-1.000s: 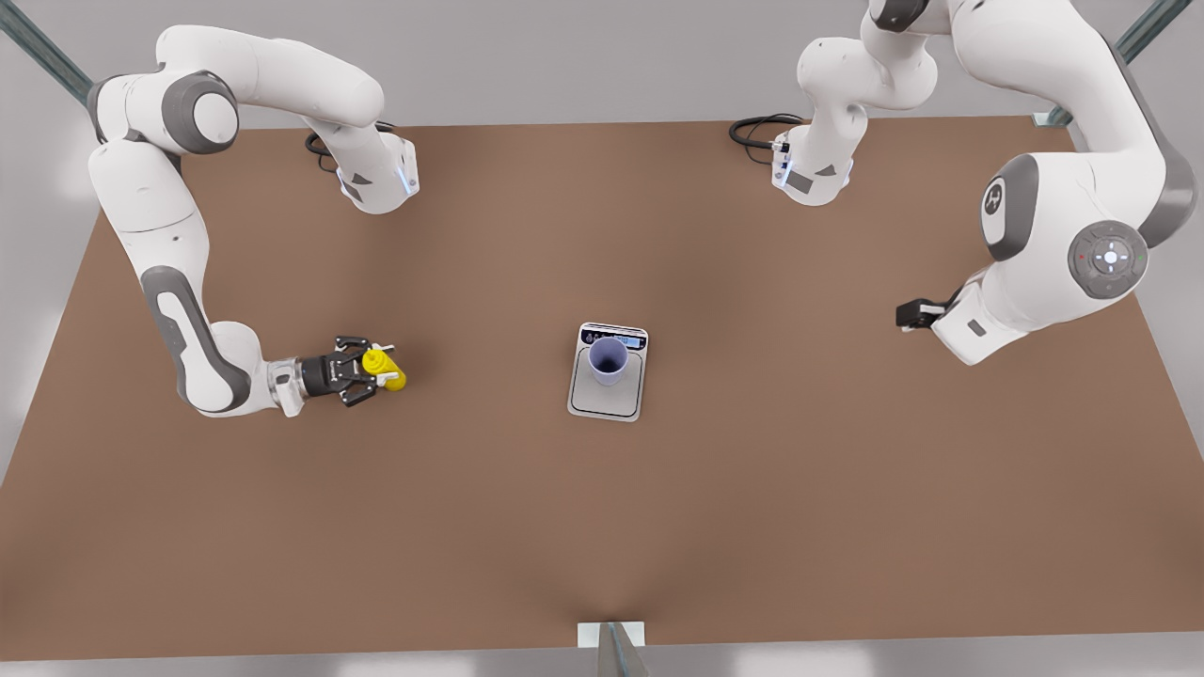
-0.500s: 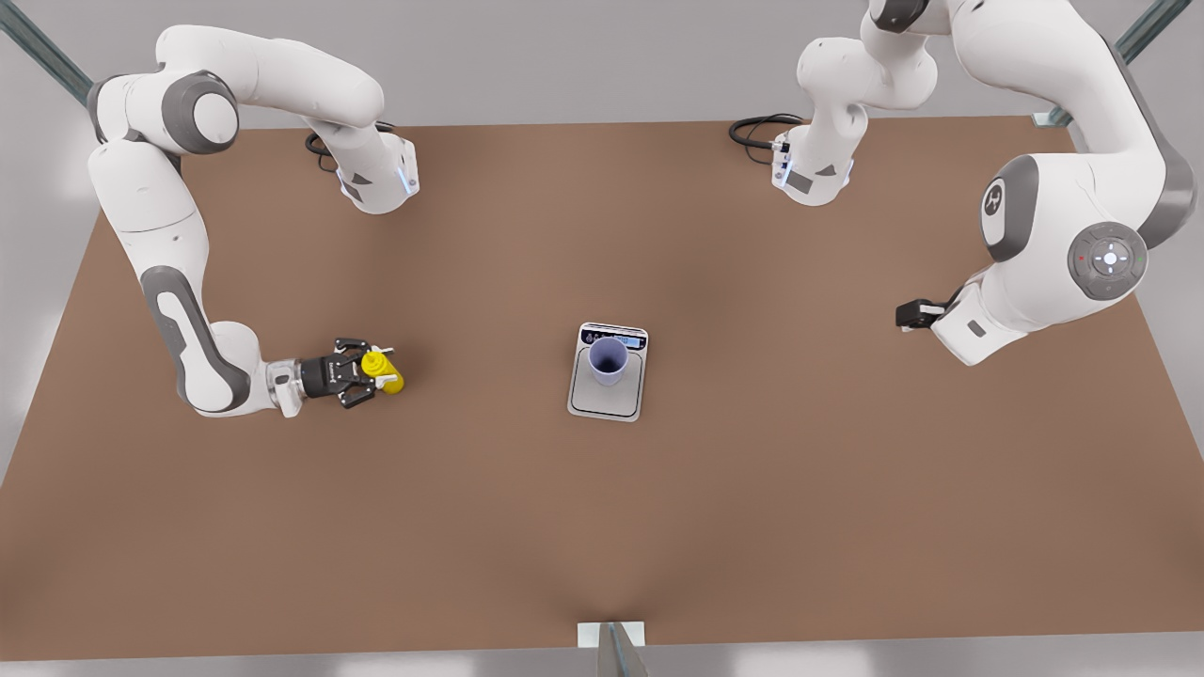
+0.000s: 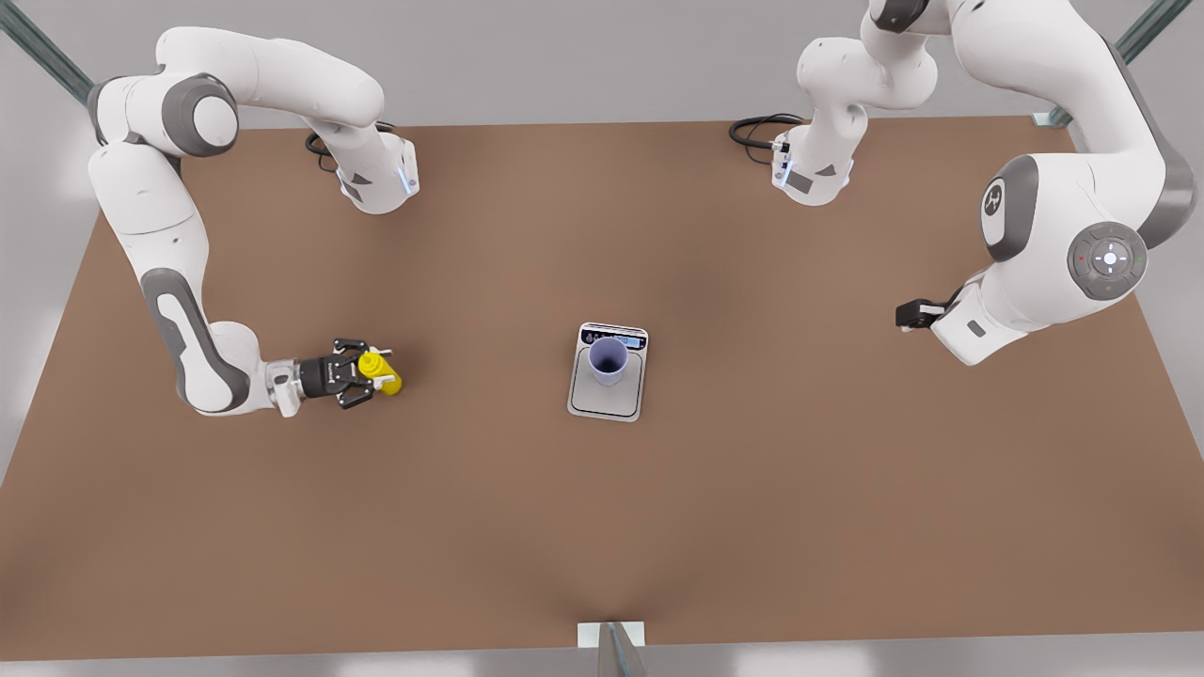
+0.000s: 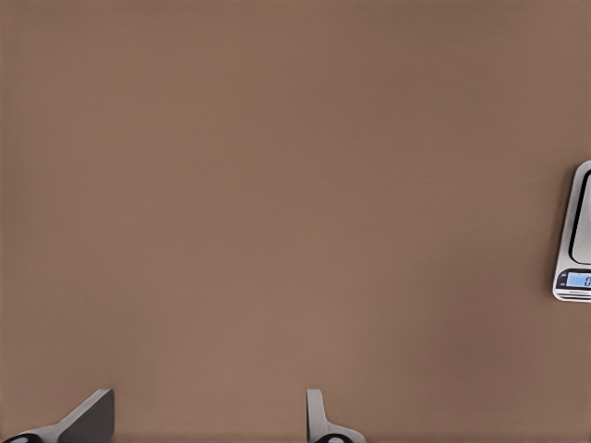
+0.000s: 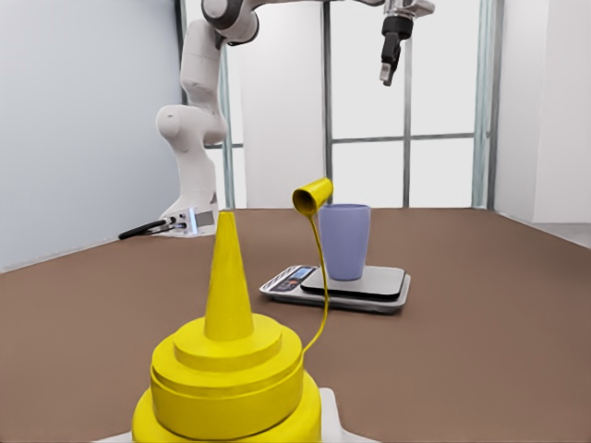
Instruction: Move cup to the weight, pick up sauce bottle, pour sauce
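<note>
The lavender-blue cup (image 3: pixel 607 360) stands upright on the silver-grey weight (image 3: pixel 605 401) at mid-table. In the right wrist view the cup (image 5: pixel 344 240) and the weight (image 5: pixel 369 287) stand beyond the yellow sauce bottle (image 5: pixel 228 369), whose open cap (image 5: pixel 312 196) hangs on a thin tether. My right gripper (image 3: pixel 368 373), at the front view's left, is shut on the sauce bottle (image 3: pixel 384 376) just above the table. My left gripper (image 3: pixel 910 313) waits raised at the front view's right, open (image 4: pixel 205 429), with an edge of the weight (image 4: pixel 577 240) in its view.
The brown table (image 3: pixel 800 489) stretches wide around the weight. Both arm bases (image 3: pixel 376 183) (image 3: pixel 814 174) stand at its far edge with black cables beside them. A metal bracket (image 3: pixel 611 639) sits at the near edge.
My right gripper and the sauce bottle have shifted slightly toward the front view's left. The cup, the weight and the left arm have not moved.
</note>
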`<action>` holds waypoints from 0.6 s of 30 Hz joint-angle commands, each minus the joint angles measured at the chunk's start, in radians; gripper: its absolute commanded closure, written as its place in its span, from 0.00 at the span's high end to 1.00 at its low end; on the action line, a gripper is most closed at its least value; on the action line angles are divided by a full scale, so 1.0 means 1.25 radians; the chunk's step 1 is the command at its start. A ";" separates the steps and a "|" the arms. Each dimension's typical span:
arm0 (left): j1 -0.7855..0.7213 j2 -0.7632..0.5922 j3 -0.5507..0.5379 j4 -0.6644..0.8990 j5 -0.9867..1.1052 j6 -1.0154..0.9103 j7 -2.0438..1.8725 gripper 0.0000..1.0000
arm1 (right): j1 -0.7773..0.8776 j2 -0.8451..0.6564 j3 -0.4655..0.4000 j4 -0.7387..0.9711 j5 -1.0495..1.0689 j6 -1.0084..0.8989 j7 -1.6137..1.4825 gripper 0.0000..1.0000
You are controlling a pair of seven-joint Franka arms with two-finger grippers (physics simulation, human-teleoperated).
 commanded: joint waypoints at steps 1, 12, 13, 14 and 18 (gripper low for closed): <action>0.000 0.000 0.000 0.000 0.000 0.000 0.000 1.00 | 0.000 0.000 0.000 0.000 0.000 0.000 0.000 1.00; 0.000 0.001 0.000 0.000 0.000 0.001 0.000 1.00 | 0.000 0.000 -0.001 -0.001 0.000 -0.001 0.000 1.00; 0.000 0.001 0.000 0.000 0.000 0.001 0.000 1.00 | 0.000 0.000 -0.001 -0.001 0.000 -0.001 0.000 1.00; 0.000 0.001 0.000 0.000 0.000 0.001 0.000 1.00 | 0.000 0.000 0.000 -0.001 0.000 0.000 0.000 1.00; 0.000 0.001 0.000 0.000 -0.001 0.001 0.000 1.00 | -0.004 0.000 -0.001 -0.001 -0.005 -0.001 0.000 1.00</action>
